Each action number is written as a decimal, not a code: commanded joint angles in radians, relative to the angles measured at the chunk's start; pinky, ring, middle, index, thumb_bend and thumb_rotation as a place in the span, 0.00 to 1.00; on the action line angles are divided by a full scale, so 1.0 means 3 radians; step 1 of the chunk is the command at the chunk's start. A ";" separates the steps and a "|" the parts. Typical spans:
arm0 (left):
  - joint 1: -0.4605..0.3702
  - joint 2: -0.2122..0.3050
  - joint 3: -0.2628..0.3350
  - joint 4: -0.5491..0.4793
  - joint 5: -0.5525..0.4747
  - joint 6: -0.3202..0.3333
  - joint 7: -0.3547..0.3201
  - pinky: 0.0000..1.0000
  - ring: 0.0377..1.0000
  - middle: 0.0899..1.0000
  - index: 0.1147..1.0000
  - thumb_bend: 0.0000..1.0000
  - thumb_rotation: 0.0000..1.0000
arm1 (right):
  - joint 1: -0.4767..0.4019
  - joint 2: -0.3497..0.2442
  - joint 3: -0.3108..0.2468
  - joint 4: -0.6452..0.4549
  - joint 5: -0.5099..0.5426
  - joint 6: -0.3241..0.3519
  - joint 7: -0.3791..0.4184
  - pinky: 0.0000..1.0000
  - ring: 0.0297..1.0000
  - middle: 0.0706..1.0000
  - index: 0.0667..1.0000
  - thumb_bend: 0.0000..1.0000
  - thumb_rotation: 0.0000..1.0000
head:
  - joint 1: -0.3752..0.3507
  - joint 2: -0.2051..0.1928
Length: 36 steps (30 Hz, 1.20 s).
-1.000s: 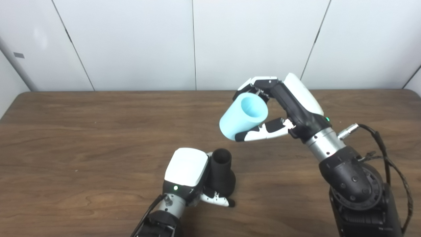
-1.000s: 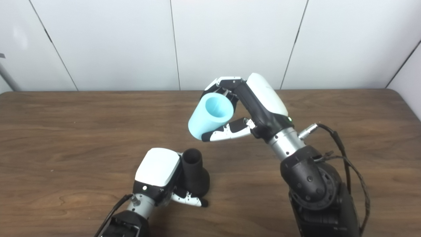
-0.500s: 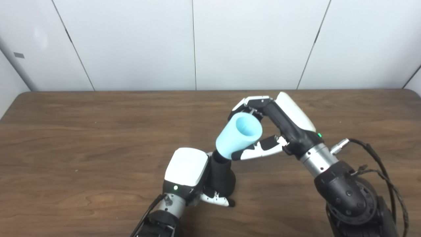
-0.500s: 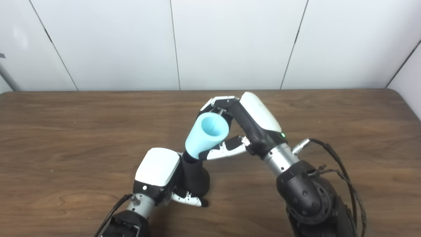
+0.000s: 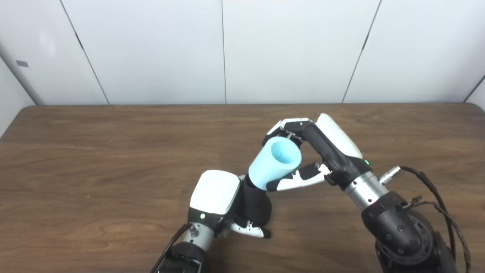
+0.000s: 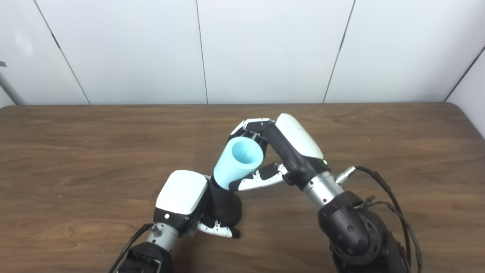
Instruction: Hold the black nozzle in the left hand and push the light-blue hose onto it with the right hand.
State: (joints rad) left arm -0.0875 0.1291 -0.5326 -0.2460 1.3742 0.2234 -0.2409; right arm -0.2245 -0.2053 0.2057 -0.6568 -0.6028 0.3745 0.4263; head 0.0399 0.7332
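No text, label, brand or number can be read anywhere in either view. A small grey tag on the wall shows no legible marks.

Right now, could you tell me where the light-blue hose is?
The light-blue hose sits mid-table, gripped by the right robot hand, its lower end over the top of the black nozzle in the left robot hand.

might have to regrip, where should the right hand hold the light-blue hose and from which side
Grip the light-blue hose around its upper half, near the open top, coming in from the right as the right hand does now. Its lower end sits over the black nozzle held by the left hand, so that end should probably stay free.
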 commanded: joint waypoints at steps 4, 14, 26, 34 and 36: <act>0.0072 0.0013 -0.0055 0.0139 0.0044 -0.0011 -0.0253 0.47 0.52 0.43 0.42 0.53 0.00 | -0.0028 -0.0007 -0.0008 -0.0052 0.0005 -0.0142 -0.0095 0.31 0.38 0.46 0.51 0.49 0.00 | 0.0000 0.0006; 0.0077 0.0017 -0.0042 0.0115 0.0046 -0.0014 -0.0267 0.46 0.51 0.42 0.42 0.53 0.00 | 0.0025 0.0011 0.0085 0.0043 -0.0029 -0.0249 -0.0138 0.33 0.37 0.46 0.50 0.49 0.00 | 0.0005 0.0026; 0.0088 0.0011 -0.0039 0.0112 0.0026 -0.0016 -0.0263 0.48 0.52 0.46 0.41 0.52 0.00 | 0.0058 0.0052 0.0180 0.0111 -0.0048 -0.0339 -0.0188 0.32 0.37 0.46 0.50 0.49 0.00 | 0.0011 0.0042; 0.0094 -0.0008 -0.0063 0.0127 0.0038 -0.0024 -0.0229 0.47 0.51 0.42 0.42 0.53 0.00 | 0.0030 0.0054 0.0201 0.0158 -0.0040 -0.0342 -0.0202 0.32 0.38 0.46 0.49 0.50 0.00 | 0.0009 0.0042; 0.0097 -0.0012 -0.0071 0.0134 0.0041 -0.0029 -0.0214 0.46 0.50 0.42 0.42 0.53 0.00 | 0.0018 0.0054 0.0206 0.0173 -0.0040 -0.0335 -0.0202 0.33 0.38 0.46 0.49 0.50 0.00 | 0.0009 0.0040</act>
State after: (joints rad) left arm -0.0881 0.1257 -0.5322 -0.2464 1.3842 0.2245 -0.2477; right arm -0.1967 -0.1933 0.2625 -0.6024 -0.6164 0.3014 0.3678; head 0.0414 0.7440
